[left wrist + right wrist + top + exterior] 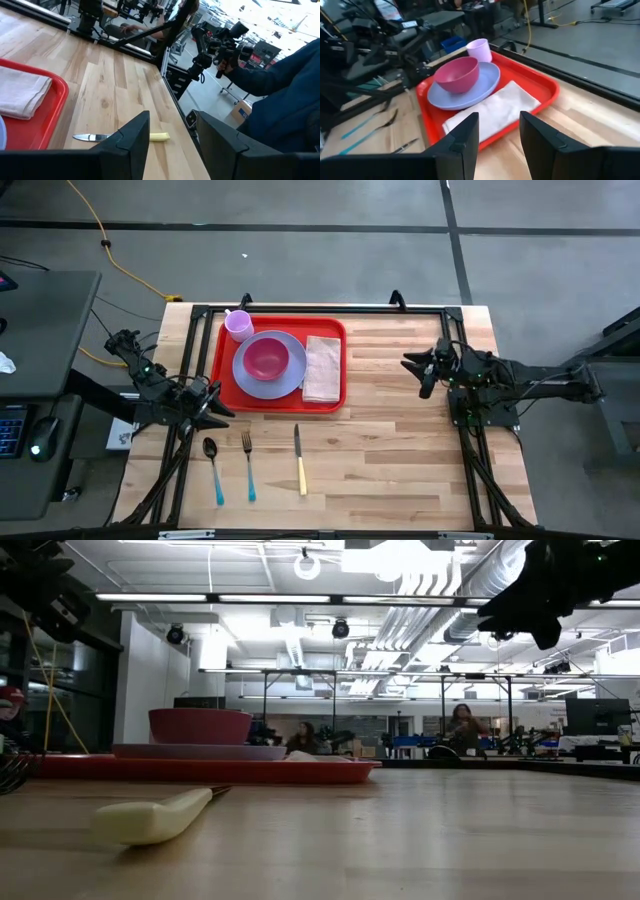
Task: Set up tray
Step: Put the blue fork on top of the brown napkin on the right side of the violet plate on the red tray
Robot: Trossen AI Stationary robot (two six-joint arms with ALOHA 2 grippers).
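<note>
The red tray lies flat on the wooden table at far centre-left. On it a lavender plate carries a pink bowl. A lavender cup stands in the tray's far left corner, and a white napkin lies flat on its right part. My left gripper hovers open near the tray's near left corner, nothing between its fingers. My right gripper hangs open to the right of the tray, above the table, facing the tray.
A spoon, a fork and a knife with a pale yellow handle lie side by side on the table in front of the tray. Bare wood spreads right of the tray. People sit in the room behind.
</note>
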